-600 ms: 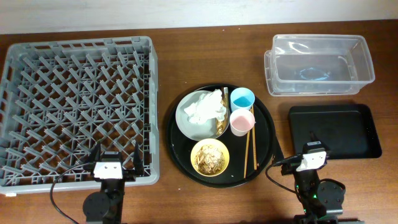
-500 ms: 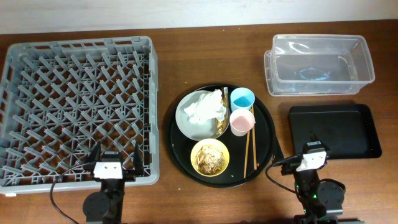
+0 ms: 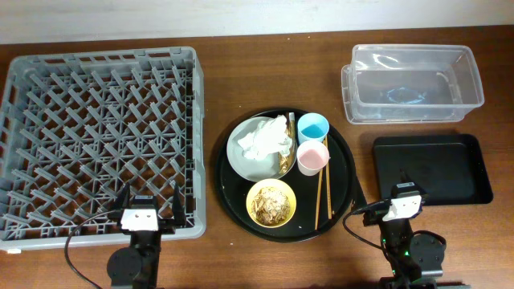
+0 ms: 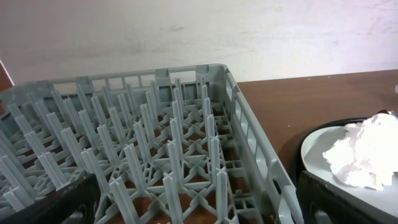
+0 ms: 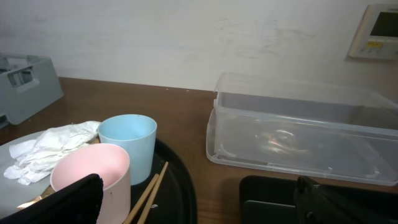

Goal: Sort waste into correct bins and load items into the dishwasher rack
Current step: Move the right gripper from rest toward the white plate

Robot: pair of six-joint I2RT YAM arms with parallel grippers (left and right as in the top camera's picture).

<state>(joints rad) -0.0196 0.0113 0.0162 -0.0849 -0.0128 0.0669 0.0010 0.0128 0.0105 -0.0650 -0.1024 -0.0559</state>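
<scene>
The crumpled white paper napkin [image 3: 269, 138] lies on the round pale grey plate [image 3: 245, 160], at 10 o'clock on the large round black tray [image 3: 344, 186]. The pair of thin wooden chopsticks [image 3: 324, 194] lies at 4 o'clock on that tray, one end just beside the small pink cup [image 3: 312, 157]. The beige-brown food scraps [image 3: 271, 204] are heaped in the small yellow bowl [image 3: 285, 215] at 6 o'clock, and the small light-blue cup [image 3: 312, 127] stands at 1 o'clock.

From the round tray, the clear rectangular plastic tub [image 3: 414, 56] is set at 2 o'clock, the shallow black rectangular tray [image 3: 431, 168] at 3 o'clock, and the large square grey plastic crate [image 3: 96, 140] at 9 o'clock. Nothing is seen in either bin or among the pegs, so the task is judged not yet begun, with waste sorting as the first step.

The left gripper [image 3: 147, 201] and the right gripper [image 3: 401, 193] are parked at 7 and 5 o'clock, both spread wide and holding nothing. A reach by the right arm to the chopsticks or napkin is called for next.
</scene>
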